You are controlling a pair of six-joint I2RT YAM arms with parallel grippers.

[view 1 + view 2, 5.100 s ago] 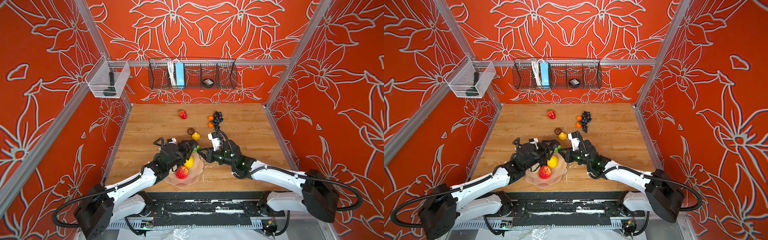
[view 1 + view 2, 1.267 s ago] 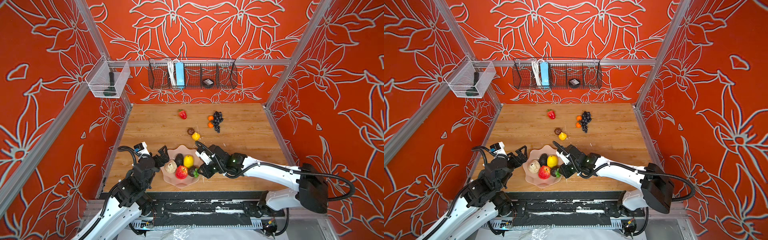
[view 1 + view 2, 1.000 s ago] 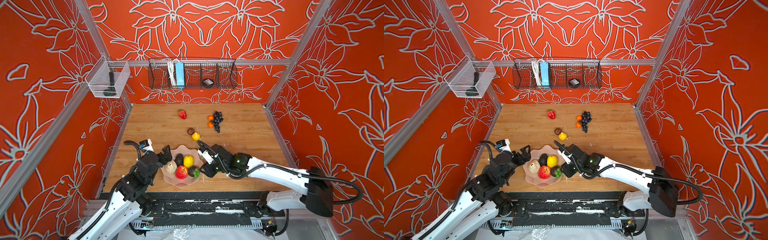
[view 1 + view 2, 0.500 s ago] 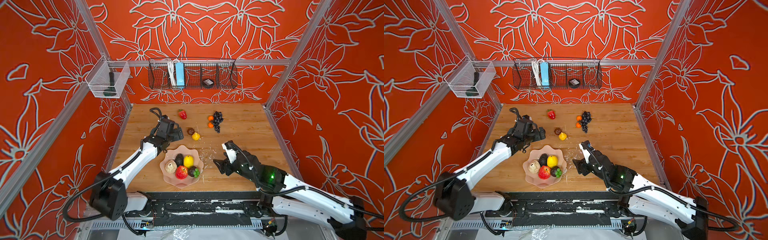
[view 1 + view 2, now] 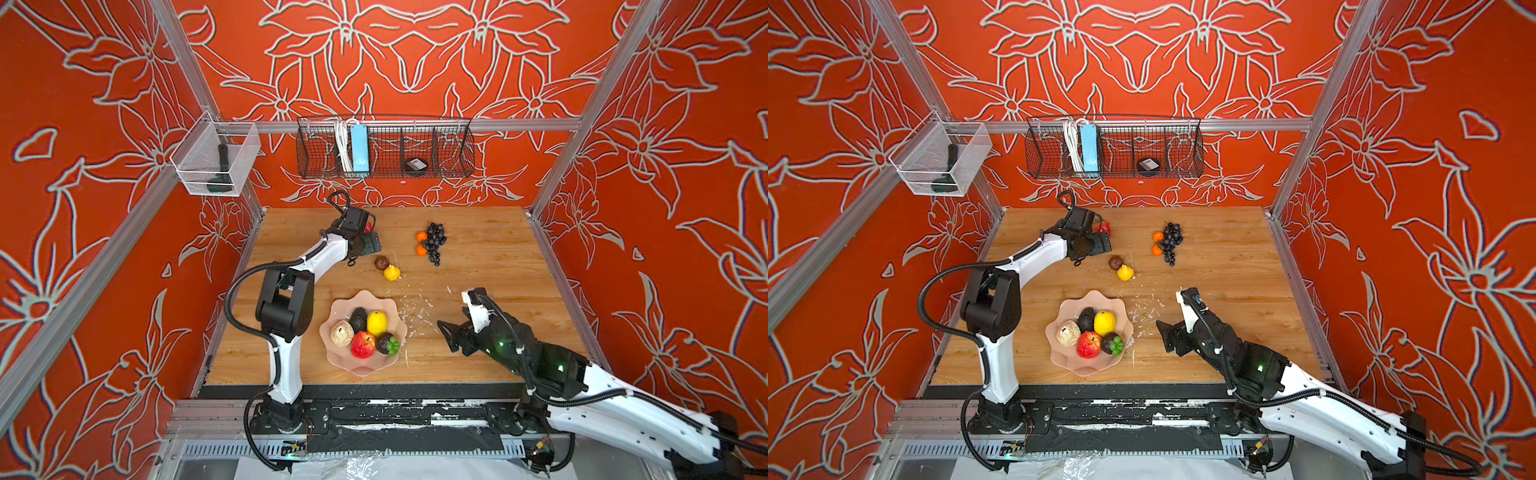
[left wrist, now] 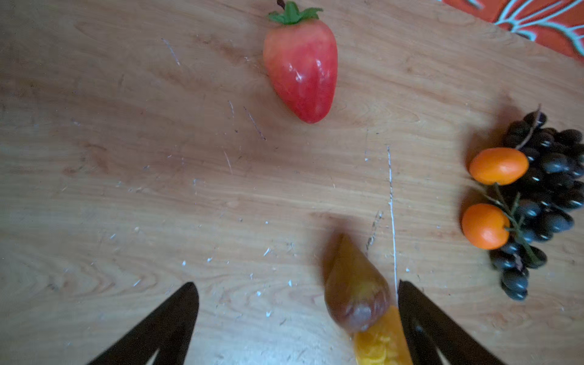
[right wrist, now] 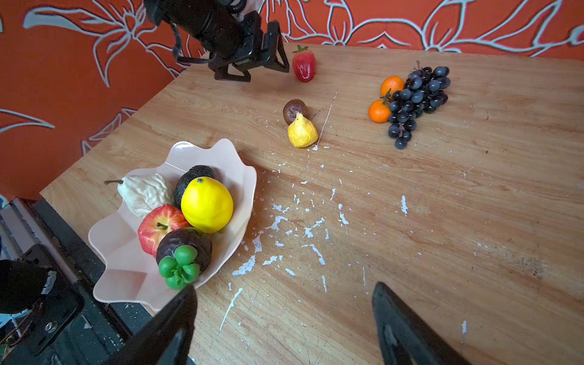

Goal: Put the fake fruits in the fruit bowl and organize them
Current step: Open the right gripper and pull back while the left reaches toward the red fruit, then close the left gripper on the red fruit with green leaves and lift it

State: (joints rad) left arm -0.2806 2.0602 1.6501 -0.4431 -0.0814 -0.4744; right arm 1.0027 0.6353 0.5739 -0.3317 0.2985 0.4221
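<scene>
The glossy red plastic strawberry (image 6: 300, 63) lies on the wooden table (image 7: 442, 221) near the left gripper (image 6: 297, 286), whose jaws, like those of the right gripper (image 7: 284, 288), are spread and empty; it looks light, rigid and slick, so pinch its broad shoulder, not its tapered tip.

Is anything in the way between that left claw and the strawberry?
Nothing visible. In the left wrist view, only bare wooden table lies between the open left gripper and the strawberry. A brown fruit and a small yellow fruit sit close by one finger, off that line.
</scene>
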